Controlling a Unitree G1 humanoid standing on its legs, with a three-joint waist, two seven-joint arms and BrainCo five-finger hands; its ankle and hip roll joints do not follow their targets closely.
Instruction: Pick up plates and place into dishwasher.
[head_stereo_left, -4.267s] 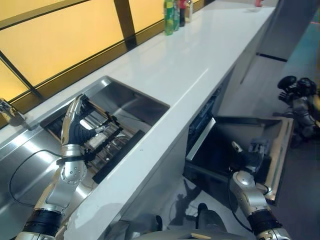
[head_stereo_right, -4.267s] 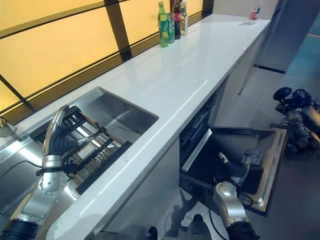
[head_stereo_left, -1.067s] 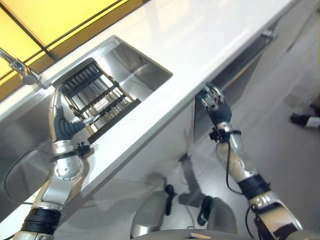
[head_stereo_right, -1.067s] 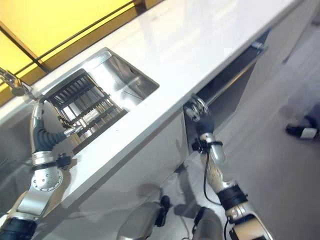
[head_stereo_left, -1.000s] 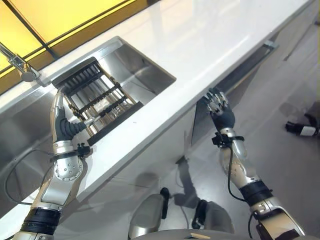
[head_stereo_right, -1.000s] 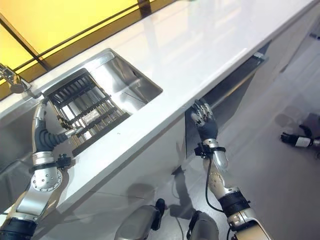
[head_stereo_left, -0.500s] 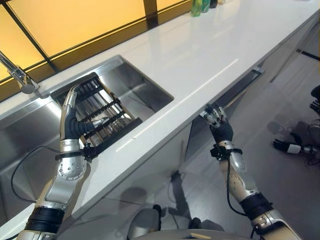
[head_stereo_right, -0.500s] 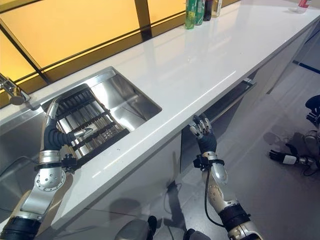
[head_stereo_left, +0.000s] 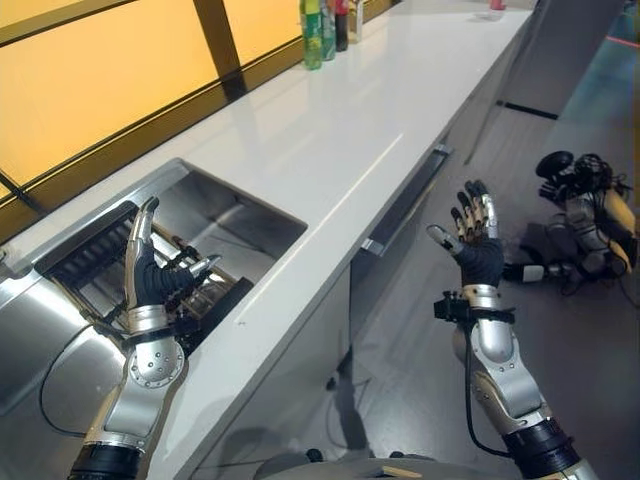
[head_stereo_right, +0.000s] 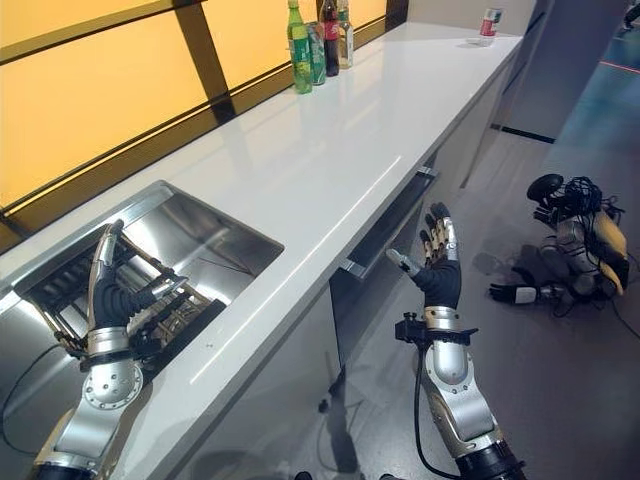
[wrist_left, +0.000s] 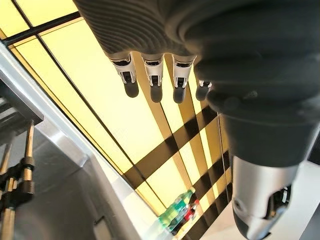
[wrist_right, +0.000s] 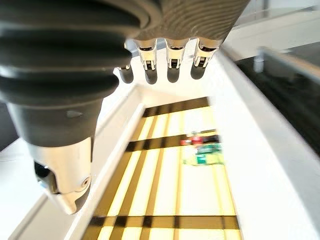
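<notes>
The dishwasher door (head_stereo_left: 388, 268) stands shut under the white counter (head_stereo_left: 330, 130), its bar handle (head_stereo_right: 388, 232) running along the top edge. My right hand (head_stereo_left: 480, 262) is raised in front of that door, palm facing away from me and apart from it, open with straight fingers (wrist_right: 170, 62) and nothing in it. My left hand (head_stereo_left: 148, 285) is held upright over the steel sink (head_stereo_left: 240, 215), just above a dark wire rack (head_stereo_right: 165, 320). It is open too, and its fingers (wrist_left: 152, 77) are straight and hold nothing.
Several bottles (head_stereo_right: 318, 40) stand at the back of the counter by the yellow window, and a can (head_stereo_right: 489, 20) at its far end. Dark equipment with cables (head_stereo_left: 585, 210) lies on the grey floor to the right. A dark tall unit (head_stereo_right: 570, 60) closes the far end.
The dishwasher door, open 4.3 s ago, is now shut. My right hand has come off the door and risen, fingers spread. The camera has swung, shifting the whole scene.
</notes>
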